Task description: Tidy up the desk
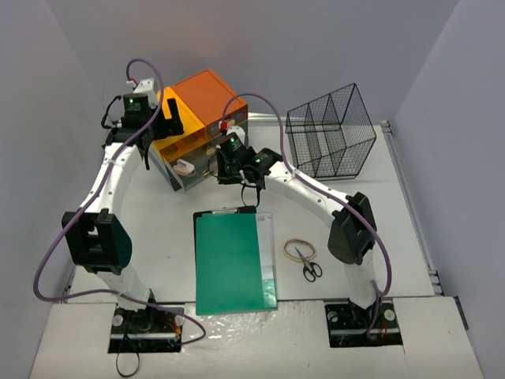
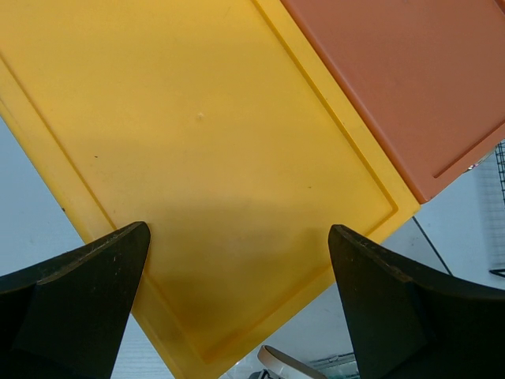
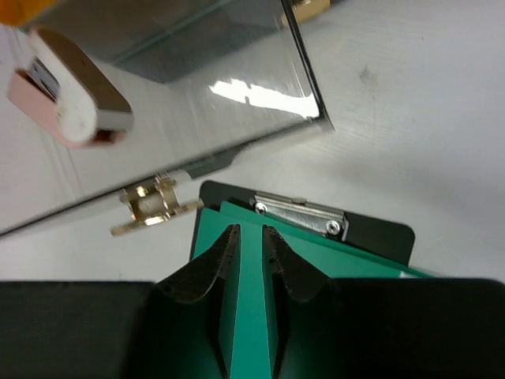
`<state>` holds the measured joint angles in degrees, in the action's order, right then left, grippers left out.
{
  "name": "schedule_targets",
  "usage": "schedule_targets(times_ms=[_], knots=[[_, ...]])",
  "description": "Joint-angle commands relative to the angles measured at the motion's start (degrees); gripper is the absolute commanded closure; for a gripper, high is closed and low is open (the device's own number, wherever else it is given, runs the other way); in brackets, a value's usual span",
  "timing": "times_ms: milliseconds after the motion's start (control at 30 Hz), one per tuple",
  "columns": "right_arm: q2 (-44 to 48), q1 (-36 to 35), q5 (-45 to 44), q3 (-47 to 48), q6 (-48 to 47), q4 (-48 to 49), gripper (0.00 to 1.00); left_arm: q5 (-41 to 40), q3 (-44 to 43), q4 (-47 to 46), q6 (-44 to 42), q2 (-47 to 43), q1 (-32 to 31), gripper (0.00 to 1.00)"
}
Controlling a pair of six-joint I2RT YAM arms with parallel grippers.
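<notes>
The right hand (image 3: pixel 251 237), nearly closed and empty, is held over the clipboard (image 1: pixel 234 260) at the table's (image 1: pixel 394 197) centre; the clip could be missed. The left hand (image 2: pixel 237 260), wide, is poised above the drawer unit (image 1: pixel 201 126).

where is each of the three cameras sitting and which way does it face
Top external: above and behind the bases, looking down at the white desk; both arms show.
Left wrist: on the left pincer, open, facing down on the yellow and orange plastic drawer unit.
Right wrist: on the right pincer, nearly closed, over the green sheet on a black clipboard.
Shared: top external also shows the drawer unit and clipboard.
</notes>
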<state>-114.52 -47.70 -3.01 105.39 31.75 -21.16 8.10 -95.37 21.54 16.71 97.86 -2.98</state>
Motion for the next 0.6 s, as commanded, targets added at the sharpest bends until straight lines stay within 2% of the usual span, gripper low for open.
schedule_targets(times_ms=[0, 400, 567], knots=[[-2.8, 0.0, -1.8, 7.1, -1.9, 2.9, 0.85, -2.2, 0.0, 10.0, 1.2, 1.3, 1.4, 0.03], [-17.8, 2.7, 2.4, 26.0, -1.5, 4.9, 0.83, -2.3, 0.0, 10.6, 0.6, 1.4, 1.3, 0.03], [-20.4, 4.8, 5.1, 29.0, -0.2, 7.8, 0.82, -2.4, -0.1, 10.9, 0.4, 1.2, 1.3, 0.03]])
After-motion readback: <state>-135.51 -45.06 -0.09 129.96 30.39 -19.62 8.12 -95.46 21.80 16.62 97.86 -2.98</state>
